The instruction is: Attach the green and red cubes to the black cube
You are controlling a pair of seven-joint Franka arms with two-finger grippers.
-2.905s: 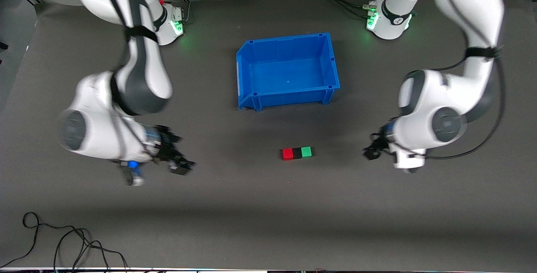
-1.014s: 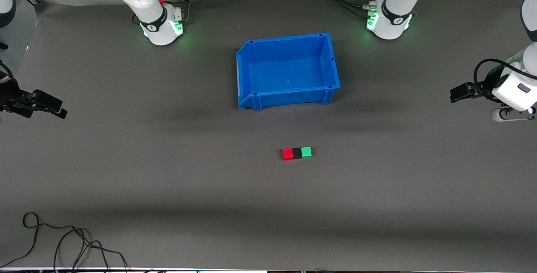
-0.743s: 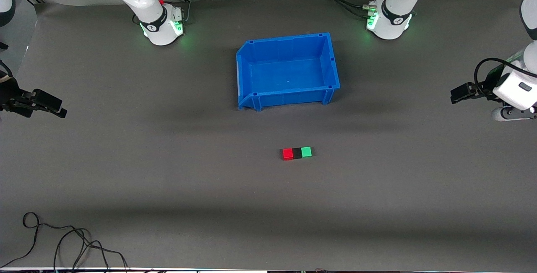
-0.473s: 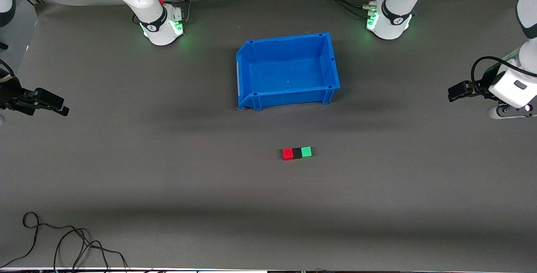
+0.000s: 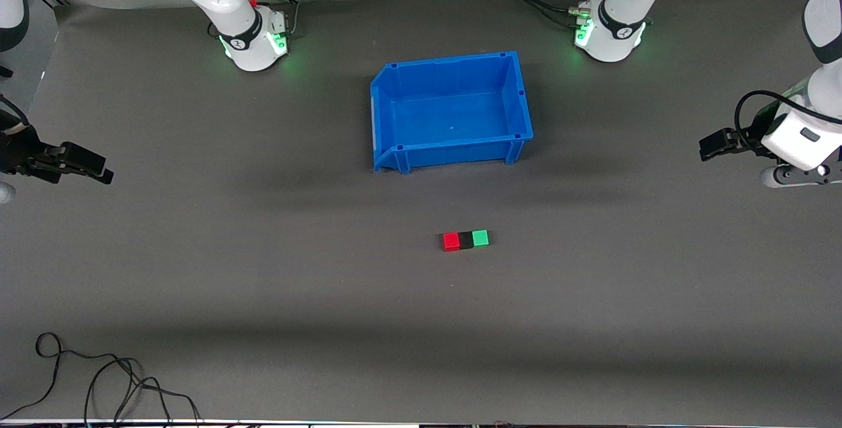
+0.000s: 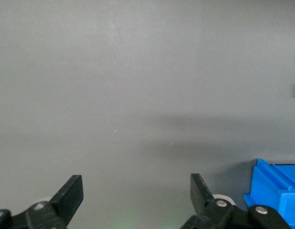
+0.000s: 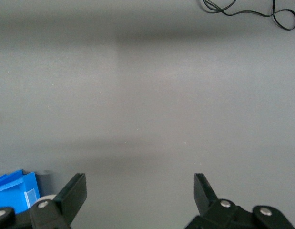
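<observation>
While both pincers have retreated outward, cubes [image 5: 466, 240] stay joined.

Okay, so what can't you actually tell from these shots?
- Whether the red cube, black cube and green cube are truly joined or just touching: too small in the front view.
- The cubes appear in neither wrist view.
- Most of the blue bin is cut off in both wrist views.
- The right arm's upper part is cut off by the front view's edge.
</observation>
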